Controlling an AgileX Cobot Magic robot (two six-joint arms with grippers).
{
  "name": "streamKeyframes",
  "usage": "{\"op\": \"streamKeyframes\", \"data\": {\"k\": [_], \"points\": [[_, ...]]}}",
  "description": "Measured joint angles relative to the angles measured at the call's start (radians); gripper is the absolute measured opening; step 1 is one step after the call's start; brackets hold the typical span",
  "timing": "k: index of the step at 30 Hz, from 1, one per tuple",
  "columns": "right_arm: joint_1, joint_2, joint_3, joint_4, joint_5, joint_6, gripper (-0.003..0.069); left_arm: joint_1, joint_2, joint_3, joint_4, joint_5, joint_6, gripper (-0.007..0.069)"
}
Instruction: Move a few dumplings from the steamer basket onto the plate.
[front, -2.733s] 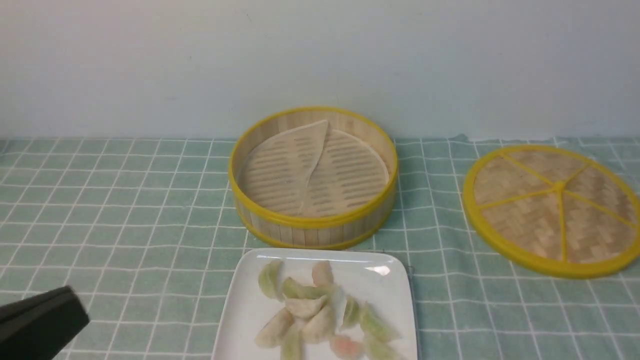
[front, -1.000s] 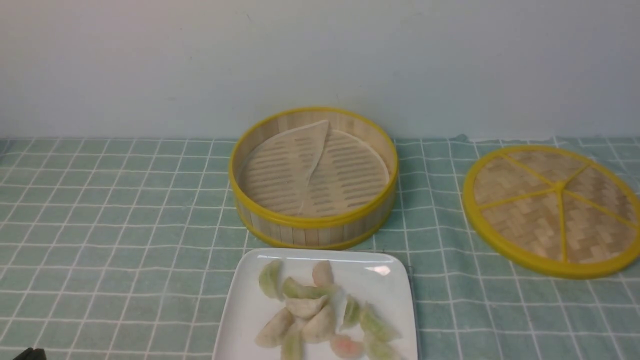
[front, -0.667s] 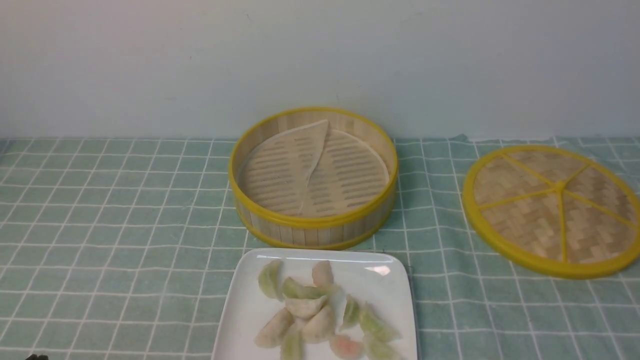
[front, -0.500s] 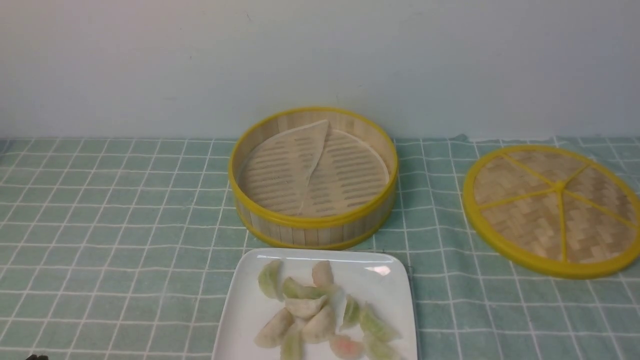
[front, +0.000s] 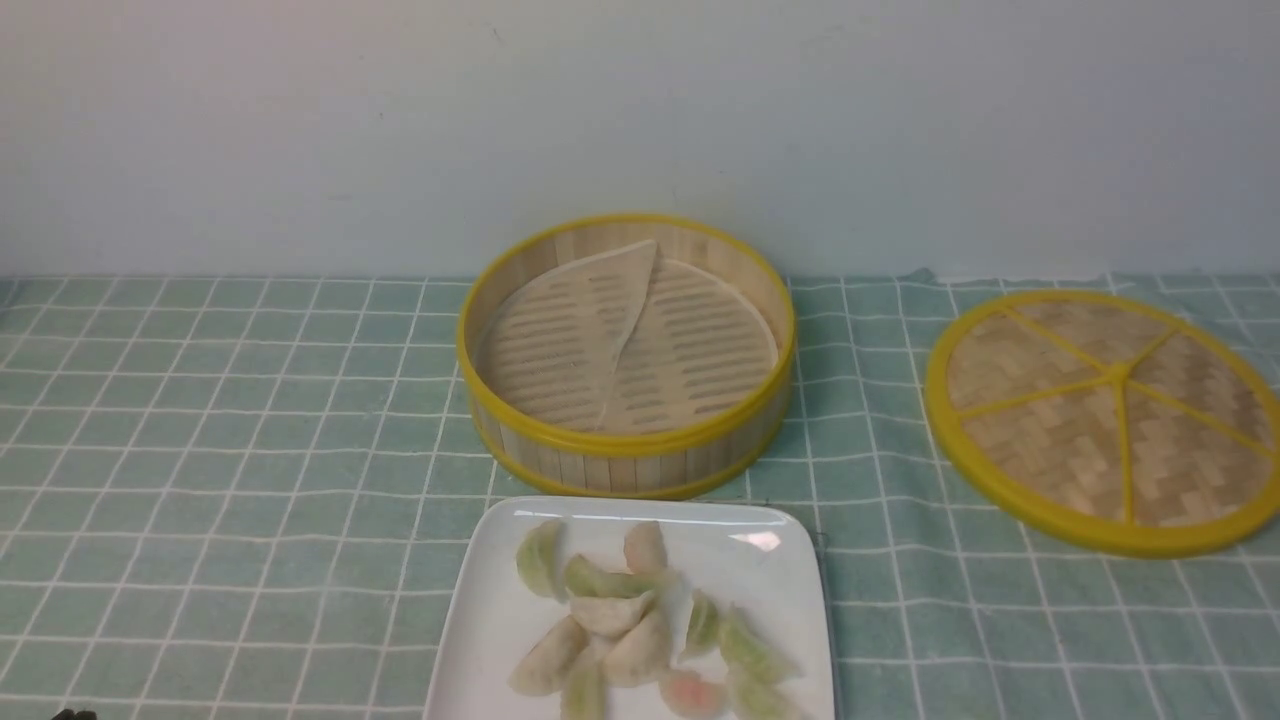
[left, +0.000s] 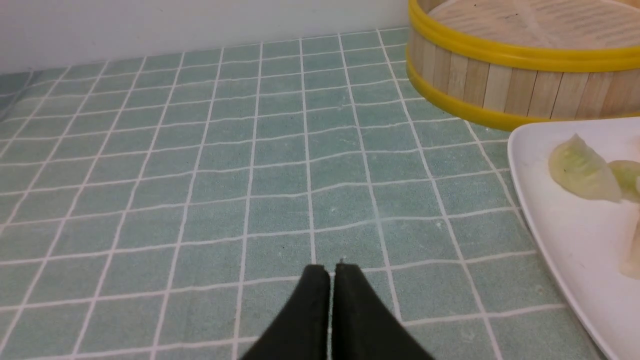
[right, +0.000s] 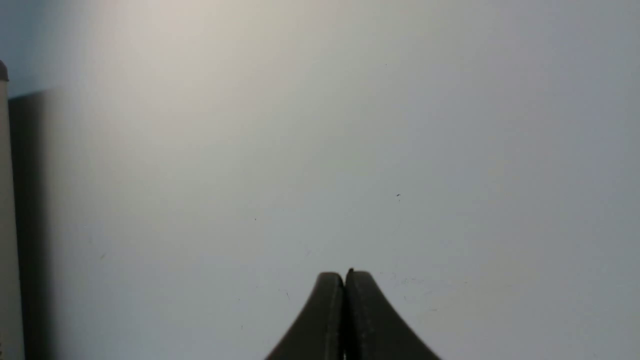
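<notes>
The steamer basket (front: 625, 445) stands at the table's middle back and holds only its creased white liner (front: 625, 345); no dumplings show in it. Several dumplings (front: 610, 612) lie heaped on the white square plate (front: 480, 620) just in front of it. My left gripper (left: 332, 270) is shut and empty, low over the cloth well left of the plate (left: 565, 235); only a sliver of it shows at the front view's bottom left corner (front: 72, 714). My right gripper (right: 345, 276) is shut and empty, facing a plain pale wall, out of the front view.
The flat woven yellow-rimmed lid (front: 1105, 420) lies on the right of the green checked cloth (front: 250, 450). A pale wall runs along the back. In the left wrist view the basket (left: 505, 85) stands beyond the plate.
My left gripper has drawn back toward the bottom left corner and almost left the front view. The basket, plate, dumplings and lid have not moved.
</notes>
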Motion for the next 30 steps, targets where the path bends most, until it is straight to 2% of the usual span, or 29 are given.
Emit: {"op": "streamKeyframes", "data": {"k": [6, 9, 16, 21, 22, 24, 25, 26, 30], "points": [[0.000, 0.000, 0.002, 0.056, 0.035, -0.018, -0.0015, 0.000, 0.000, 0.000, 0.000, 0.000, 0.000, -0.0006], [0.000, 0.000, 0.029, 0.120, 0.080, -0.086, -0.0015, 0.000, 0.000, 0.000, 0.000, 0.000, 0.000, -0.0006], [-0.012, 0.000, 0.140, 0.146, 0.094, -0.112, -0.0015, 0.000, 0.000, 0.000, 0.000, 0.001, 0.000, -0.0006], [-0.192, 0.000, 0.267, 0.141, 0.095, -0.112, -0.0015, 0.000, 0.000, 0.000, 0.001, 0.002, 0.000, -0.0006], [-0.286, 0.000, 0.328, 0.141, 0.096, -0.112, -0.0015, 0.000, 0.000, 0.000, 0.001, 0.002, 0.000, -0.0006], [-0.363, 0.000, 0.405, 0.140, 0.096, -0.112, -0.0015, 0.000, 0.000, 0.000, 0.001, 0.002, 0.000, -0.0006], [-0.371, 0.000, 0.413, 0.140, 0.097, -0.112, -0.0015, 0.000, 0.000, 0.000, 0.001, 0.002, 0.000, -0.0006], [-0.423, 0.000, 0.469, 0.140, 0.108, -0.112, -0.0015, 0.000, 0.000, 0.000, 0.001, 0.002, 0.001, -0.0006], [-0.451, 0.001, 0.480, 0.136, 0.111, -0.112, -0.0015, 0.000, 0.000, 0.000, 0.002, 0.003, 0.001, -0.0006]]}}
